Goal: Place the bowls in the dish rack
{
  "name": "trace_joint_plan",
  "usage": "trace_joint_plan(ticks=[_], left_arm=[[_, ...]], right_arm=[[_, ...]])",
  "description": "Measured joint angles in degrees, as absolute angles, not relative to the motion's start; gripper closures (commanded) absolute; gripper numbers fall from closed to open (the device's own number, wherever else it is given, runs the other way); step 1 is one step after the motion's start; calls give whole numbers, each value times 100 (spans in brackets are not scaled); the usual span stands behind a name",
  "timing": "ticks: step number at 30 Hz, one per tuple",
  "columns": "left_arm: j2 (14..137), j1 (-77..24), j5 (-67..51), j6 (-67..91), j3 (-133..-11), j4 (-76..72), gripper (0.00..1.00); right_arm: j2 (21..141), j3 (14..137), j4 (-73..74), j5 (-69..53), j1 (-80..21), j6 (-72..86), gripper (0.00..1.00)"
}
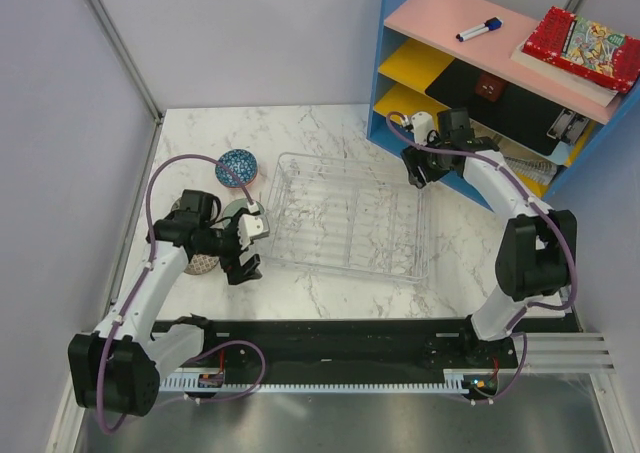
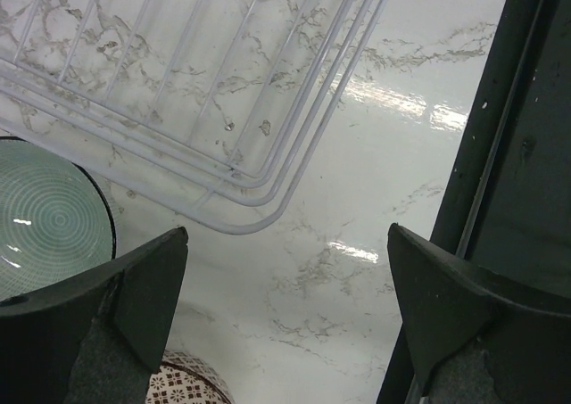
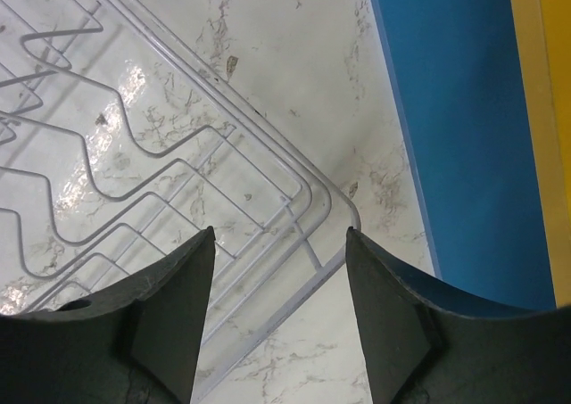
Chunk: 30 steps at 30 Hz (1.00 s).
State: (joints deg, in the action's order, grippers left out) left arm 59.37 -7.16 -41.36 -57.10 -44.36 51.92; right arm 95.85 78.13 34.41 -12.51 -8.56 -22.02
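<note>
The wire dish rack [image 1: 345,218] lies empty in the middle of the marble table. A blue patterned bowl [image 1: 237,168] sits just off its far left corner. A green bowl [image 1: 236,210] and a brown-and-white patterned bowl [image 1: 203,264] sit left of the rack, partly hidden under my left arm. My left gripper [image 1: 243,265] is open and empty above the table by the rack's near left corner. The left wrist view shows that gripper [image 2: 285,234], the rack corner [image 2: 268,190], the green bowl [image 2: 49,221] and the patterned bowl [image 2: 183,386]. My right gripper [image 1: 418,168] is open and empty above the rack's far right corner [image 3: 294,199]; the right wrist view shows it [image 3: 279,232].
A blue shelf unit [image 1: 480,83] stands at the back right, close to my right gripper, and shows in the right wrist view [image 3: 464,136]. A marker [image 1: 478,30] and a red book [image 1: 585,45] lie on top of it. The black base rail [image 1: 350,338] runs along the near edge.
</note>
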Motion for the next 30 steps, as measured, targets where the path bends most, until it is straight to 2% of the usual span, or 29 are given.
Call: trace_joint_plan(ticks=[11, 20, 30], left_arm=[[5966, -851, -3841, -5677, -4335, 4718, 0], [6152, -941, -3695, -5594, -4278, 4477, 0], [6152, -1079, -3638, -5441, -4278, 4348, 0]], right_arm=[[10272, 8453, 3430, -947, -939, -2429, 32], [10215, 8847, 3732, -1061, -985, -2589, 25], [10366, 9513, 3859, -998, -1066, -2943, 24]])
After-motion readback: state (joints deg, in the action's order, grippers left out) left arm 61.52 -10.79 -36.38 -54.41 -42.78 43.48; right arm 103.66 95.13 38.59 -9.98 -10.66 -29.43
